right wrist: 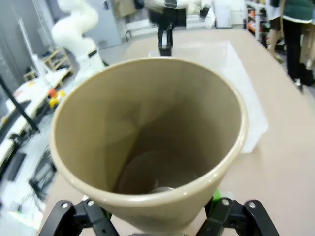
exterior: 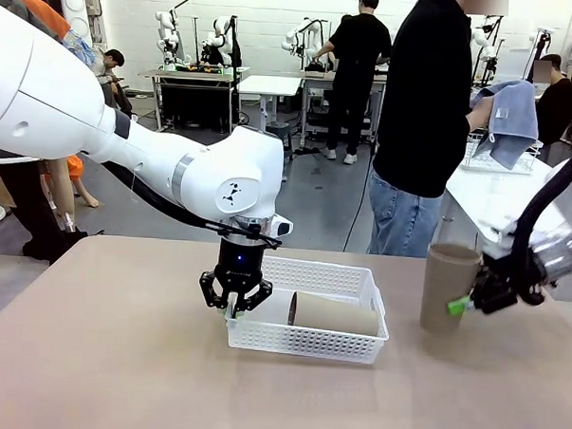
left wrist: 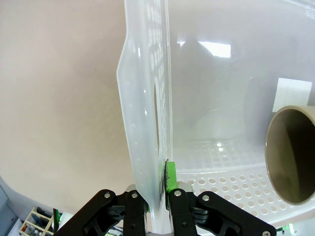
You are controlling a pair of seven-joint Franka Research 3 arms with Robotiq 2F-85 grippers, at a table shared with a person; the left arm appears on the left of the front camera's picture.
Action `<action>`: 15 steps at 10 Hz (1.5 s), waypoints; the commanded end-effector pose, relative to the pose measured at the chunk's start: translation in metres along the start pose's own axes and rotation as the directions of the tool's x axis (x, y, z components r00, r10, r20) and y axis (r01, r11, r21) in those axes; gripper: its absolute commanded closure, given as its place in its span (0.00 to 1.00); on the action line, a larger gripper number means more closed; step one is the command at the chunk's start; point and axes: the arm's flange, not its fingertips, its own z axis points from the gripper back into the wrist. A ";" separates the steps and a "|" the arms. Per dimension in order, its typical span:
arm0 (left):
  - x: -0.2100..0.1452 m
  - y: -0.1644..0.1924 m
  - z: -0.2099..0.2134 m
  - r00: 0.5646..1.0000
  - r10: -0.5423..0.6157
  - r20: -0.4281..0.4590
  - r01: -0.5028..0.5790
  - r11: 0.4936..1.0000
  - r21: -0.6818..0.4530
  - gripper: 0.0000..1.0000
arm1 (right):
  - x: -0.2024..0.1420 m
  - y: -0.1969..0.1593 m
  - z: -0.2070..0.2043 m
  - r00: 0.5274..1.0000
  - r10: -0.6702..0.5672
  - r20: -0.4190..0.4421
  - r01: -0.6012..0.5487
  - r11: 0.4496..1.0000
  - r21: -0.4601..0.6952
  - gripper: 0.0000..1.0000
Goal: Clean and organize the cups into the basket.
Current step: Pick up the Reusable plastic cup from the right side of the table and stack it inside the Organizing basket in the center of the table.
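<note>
The white lattice basket [exterior: 262, 339] stands mid-table. My left gripper [exterior: 235, 296] is shut on its left wall, a green pad [left wrist: 170, 177] pressing the plastic from inside [left wrist: 147, 123]. One taupe cup [exterior: 337, 316] lies on its side in the basket, its mouth [left wrist: 290, 155] facing my left wrist. To the right of the basket, my right gripper [exterior: 470, 300] is shut on a second taupe cup [exterior: 449, 283], held upright just above the table; its open mouth [right wrist: 147, 132] faces the right wrist camera. The mint green cup is out of view.
A person stands beyond the table's far right corner with a grey-blue towel [exterior: 511, 115] in both hands. A white wire rack [exterior: 497, 159] sits on the side table behind. Bare tabletop [exterior: 117, 378] lies in front of and left of the basket.
</note>
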 end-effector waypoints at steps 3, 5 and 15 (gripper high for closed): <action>-0.001 0.001 0.000 1.000 -0.007 0.005 0.007 1.000 -0.002 1.00 | 0.110 0.078 0.034 0.994 -0.102 0.048 0.105 0.990 -0.090 1.00; -0.001 0.001 0.000 1.000 -0.007 0.005 0.007 1.000 -0.002 1.00 | 0.111 0.073 0.044 0.997 -0.068 0.020 0.069 0.995 -0.070 1.00; -0.001 0.001 0.000 1.000 -0.007 0.005 0.007 1.000 -0.002 1.00 | 0.257 0.036 -0.087 0.809 -0.063 -0.584 0.006 0.995 -0.099 0.17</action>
